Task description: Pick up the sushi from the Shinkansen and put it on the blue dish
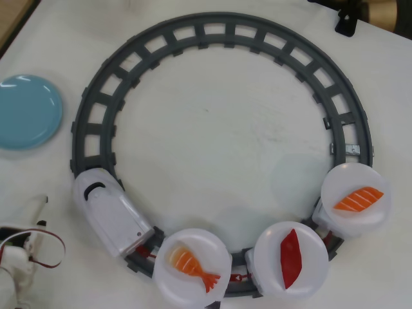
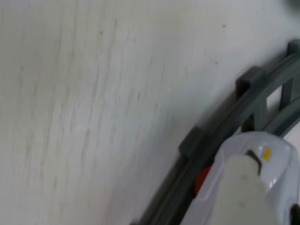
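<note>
The sushi, an orange striped slab, lies on the last white plate of the Shinkansen in the overhead view, at the right of the grey ring track. The white engine sits at the lower left of the track. The blue dish lies empty at the left edge. My gripper shows partly at the bottom left, beside the engine and far from the sushi. In the wrist view one pale finger lies over the engine. I cannot tell how the jaws stand.
A shrimp piece lies on the first plate and a dark red tuna piece on the middle one. A black and brass object stands at the top right. Red wires loop by the arm.
</note>
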Controlling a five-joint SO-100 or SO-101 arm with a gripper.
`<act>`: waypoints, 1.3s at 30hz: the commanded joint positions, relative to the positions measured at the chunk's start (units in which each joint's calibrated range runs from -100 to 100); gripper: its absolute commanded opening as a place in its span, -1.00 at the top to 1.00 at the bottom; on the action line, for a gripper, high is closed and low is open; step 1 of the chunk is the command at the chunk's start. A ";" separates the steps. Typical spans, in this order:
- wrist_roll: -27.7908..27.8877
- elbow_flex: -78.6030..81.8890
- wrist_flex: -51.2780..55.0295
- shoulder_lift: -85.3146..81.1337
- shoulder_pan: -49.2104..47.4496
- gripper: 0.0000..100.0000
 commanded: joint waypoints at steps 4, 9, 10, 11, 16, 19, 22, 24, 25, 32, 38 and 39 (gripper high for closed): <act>-0.41 -1.48 0.72 0.05 0.62 0.62; 0.11 -6.71 0.55 1.29 1.58 0.62; 0.11 -8.42 0.21 1.29 2.73 0.62; 0.11 -10.23 0.04 1.37 4.22 0.62; 0.11 -25.56 -2.76 9.00 14.17 0.62; 0.11 -38.54 -2.08 19.29 21.83 0.62; 0.11 -51.80 -0.04 29.83 32.04 0.62; 0.11 -59.10 2.76 35.13 38.20 0.62; 0.11 -62.35 3.44 37.46 40.93 0.62; 0.06 -73.53 2.85 46.50 61.71 0.62; 0.11 -67.49 -8.45 55.37 75.18 0.62; 0.11 -66.58 -10.83 57.20 77.29 0.62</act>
